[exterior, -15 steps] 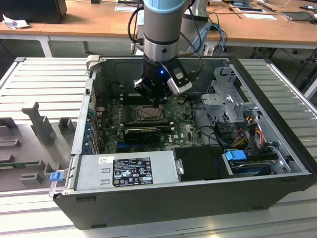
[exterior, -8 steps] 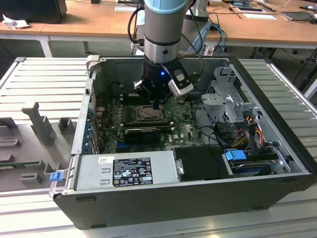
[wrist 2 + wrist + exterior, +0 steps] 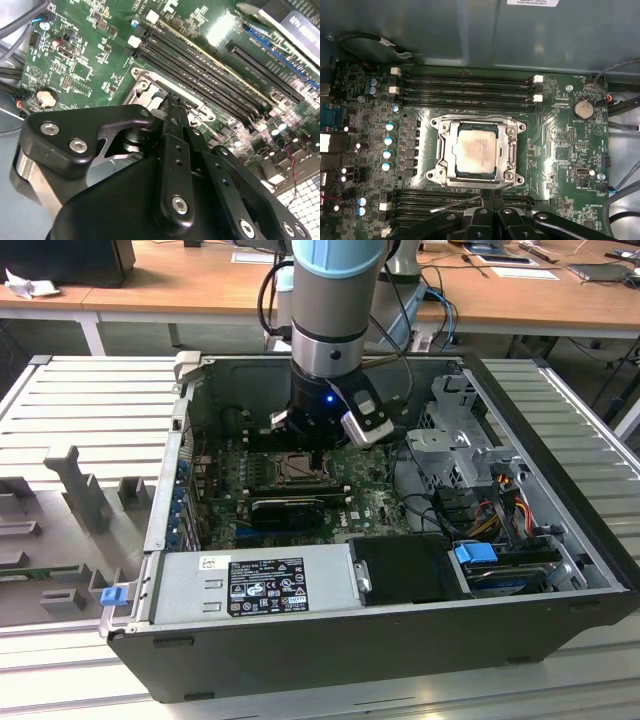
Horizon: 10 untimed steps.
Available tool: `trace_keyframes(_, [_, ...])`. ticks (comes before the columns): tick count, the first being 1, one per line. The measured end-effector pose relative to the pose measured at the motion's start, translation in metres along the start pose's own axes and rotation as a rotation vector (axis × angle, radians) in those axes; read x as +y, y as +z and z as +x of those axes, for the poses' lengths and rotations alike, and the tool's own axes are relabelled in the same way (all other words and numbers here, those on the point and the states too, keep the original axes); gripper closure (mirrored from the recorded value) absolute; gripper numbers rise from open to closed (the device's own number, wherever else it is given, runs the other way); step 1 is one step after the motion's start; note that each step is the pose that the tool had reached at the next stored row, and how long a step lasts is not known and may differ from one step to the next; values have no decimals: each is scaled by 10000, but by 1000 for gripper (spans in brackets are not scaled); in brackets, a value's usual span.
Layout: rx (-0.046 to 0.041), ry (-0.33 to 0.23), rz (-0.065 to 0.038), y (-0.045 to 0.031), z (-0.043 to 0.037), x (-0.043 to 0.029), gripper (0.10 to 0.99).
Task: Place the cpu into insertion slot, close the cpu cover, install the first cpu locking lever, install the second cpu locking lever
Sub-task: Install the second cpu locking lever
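Arm vertical over open pc case (image 3: 560, 540), my claw (image 3: 491, 194) clenched at edge of cpu cover (image 3: 512, 145), cpu (image 3: 476, 150) seated; grey slatted table (image 3: 90, 410), wooden desk (image 3: 180, 285) behind.

cpu (image 3: 476, 149): matt silvery-beige metal, smudged. cpu cover (image 3: 509, 150) around it: bare silvery metal, dull sheen. Motherboard (image 3: 560, 145): glossy green board; memory slots (image 3: 465, 90) just beside the cpu cover black plastic. Gripper (image 3: 169, 102): matt black metal links, shiny screw heads. Computer case (image 3: 390, 640): dark matt painted metal. Desk (image 3: 180, 285) beyond the case: smooth wood.
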<state>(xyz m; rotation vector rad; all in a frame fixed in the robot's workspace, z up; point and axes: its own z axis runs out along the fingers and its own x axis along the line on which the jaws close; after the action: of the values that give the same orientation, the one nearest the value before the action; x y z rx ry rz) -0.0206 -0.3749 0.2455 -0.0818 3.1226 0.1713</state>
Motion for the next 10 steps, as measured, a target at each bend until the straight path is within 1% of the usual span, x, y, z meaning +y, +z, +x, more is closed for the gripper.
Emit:
trace_keyframes(3, [-1,0,0,-2,6,-47,980])
trace_keyframes(5, [0,-4,-17,-1,10,-55,980])
trace_keyframes(8, [-11,-3,-235,1,12,-62,980])
trace_keyframes(10, [-12,-1,-253,1,13,-63,980])
